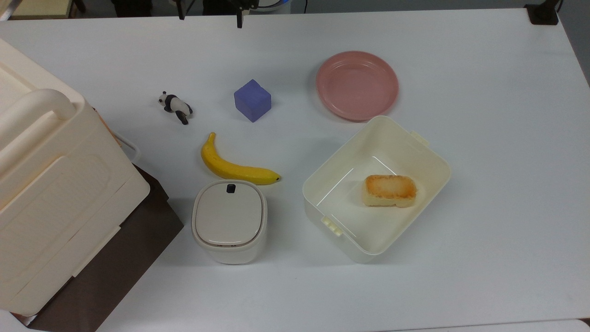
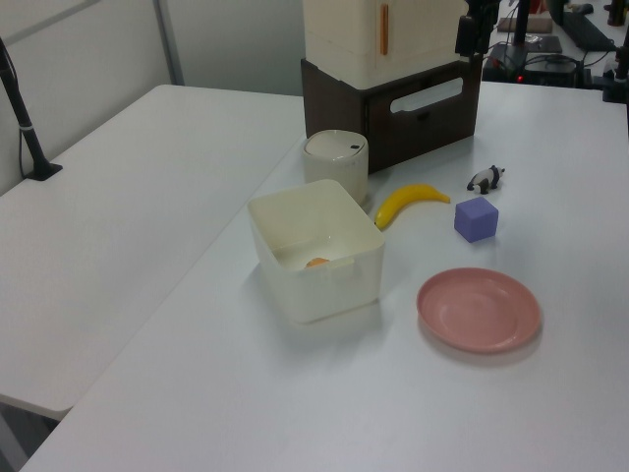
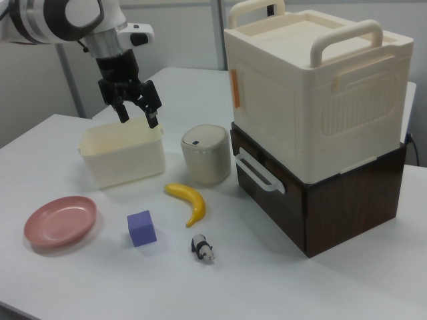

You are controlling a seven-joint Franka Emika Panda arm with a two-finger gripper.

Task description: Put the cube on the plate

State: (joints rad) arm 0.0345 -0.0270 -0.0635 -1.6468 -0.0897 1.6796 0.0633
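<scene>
While the small matte blue-purple cube [image 1: 252,100] sits flat on the white table [image 1: 484,138], untouched, you have your arm's black two-finger gripper [image 3: 138,113] hanging high with its 2 fingers spread apart and nothing between them. In the right view it hangs above the cream tub, well apart from the cube. The round shallow pink plate [image 1: 357,85] with its raised rim lies bare to the top view's right of the cube, with open table between them, so the carry should be short and unobstructed.

The cube's plain, flat faces should give your fingers 2 parallel sides to close on. It stands turned at an angle to the table's edges, so you will likely need to rotate the wrist. Close by lie a smooth yellow banana [image 1: 233,167] and a tiny black-and-white panda figure [image 1: 175,106]; neither touches the cube. Inside the cream rectangular plastic tub [image 1: 426,159] rests a toasted yellow bread-like block [image 1: 390,190].
</scene>
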